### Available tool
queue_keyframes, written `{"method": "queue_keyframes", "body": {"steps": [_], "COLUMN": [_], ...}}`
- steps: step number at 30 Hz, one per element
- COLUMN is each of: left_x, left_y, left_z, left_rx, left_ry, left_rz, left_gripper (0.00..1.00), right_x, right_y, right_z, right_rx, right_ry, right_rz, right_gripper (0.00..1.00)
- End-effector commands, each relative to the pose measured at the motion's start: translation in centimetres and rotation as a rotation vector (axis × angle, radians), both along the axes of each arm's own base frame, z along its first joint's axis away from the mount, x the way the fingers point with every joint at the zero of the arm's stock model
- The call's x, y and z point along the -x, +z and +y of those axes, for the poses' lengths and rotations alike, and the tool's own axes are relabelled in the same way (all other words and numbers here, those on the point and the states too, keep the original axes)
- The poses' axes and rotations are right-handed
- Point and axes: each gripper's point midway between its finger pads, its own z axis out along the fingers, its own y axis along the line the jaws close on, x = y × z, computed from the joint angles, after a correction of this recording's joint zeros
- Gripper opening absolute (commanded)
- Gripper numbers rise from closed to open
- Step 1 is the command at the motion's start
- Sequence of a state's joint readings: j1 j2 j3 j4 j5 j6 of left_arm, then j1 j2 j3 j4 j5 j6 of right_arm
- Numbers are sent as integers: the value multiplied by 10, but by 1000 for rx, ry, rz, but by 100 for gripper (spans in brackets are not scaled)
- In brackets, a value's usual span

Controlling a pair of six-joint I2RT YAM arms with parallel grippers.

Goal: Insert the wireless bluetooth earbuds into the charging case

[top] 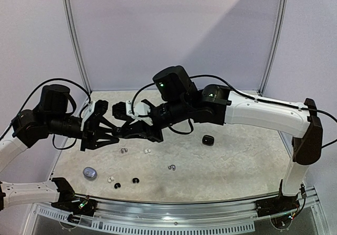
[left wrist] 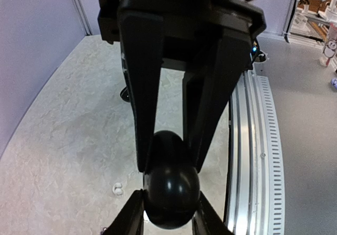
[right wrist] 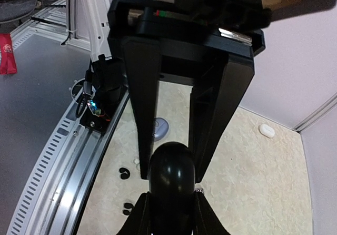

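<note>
Bright even light, soft shadows — wrist views distorted, foreground soft.

White arm links, black joints, looping black cables, green lights; left hand, right hand black.

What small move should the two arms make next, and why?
Probably pull the black case open: left gripper and right gripper both clamp it mid-air, it looks closed, and the earbuds lie loose on the table.

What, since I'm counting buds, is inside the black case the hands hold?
Only the glossy outer shell of the black case shows, gripped by left hand and right hand; its inside is hidden.
</note>
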State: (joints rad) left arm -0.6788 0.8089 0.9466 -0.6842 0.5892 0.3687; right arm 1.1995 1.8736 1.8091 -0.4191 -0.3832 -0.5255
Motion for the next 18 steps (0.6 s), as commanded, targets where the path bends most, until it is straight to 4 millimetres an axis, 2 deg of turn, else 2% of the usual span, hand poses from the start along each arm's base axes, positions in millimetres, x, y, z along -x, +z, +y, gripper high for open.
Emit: {"method": "queue_keyframes", "body": {"steps": [1, 4, 6, 9, 12, 14, 18], "left_x": [2, 5, 8, 4, -8, -11, -17], "left_y": [-2, -4, -2, 3, 12, 18, 34], "left_z": [-2, -3, -2, -1, 2, 4, 10], "left_rx": [-2, -1, 6, 31, 110, 192, 370], "left_ry": [-13, -29, -35, 2, 96, 125, 151], "left_rz": [-17, -12, -10, 3, 70, 130, 190], "left_gripper": [22, 0, 0, 0, 0, 0, 0], "right_x": [7, 4, 2, -6, -19, -25, -24], "right_y": [-1, -1, -1, 1, 9, 23, 52], "right_z": [4, 4, 5, 5, -1, -11, -23], "right_rx": [5, 7, 7, -9, -72, -150, -295], "right_ry": [25, 10, -8, -64, -100, -99, -61], "right_rz": [13, 13, 10, 30, 75, 166, 324], "right_gripper": [0, 0, 0, 23, 48, 62, 69]}}
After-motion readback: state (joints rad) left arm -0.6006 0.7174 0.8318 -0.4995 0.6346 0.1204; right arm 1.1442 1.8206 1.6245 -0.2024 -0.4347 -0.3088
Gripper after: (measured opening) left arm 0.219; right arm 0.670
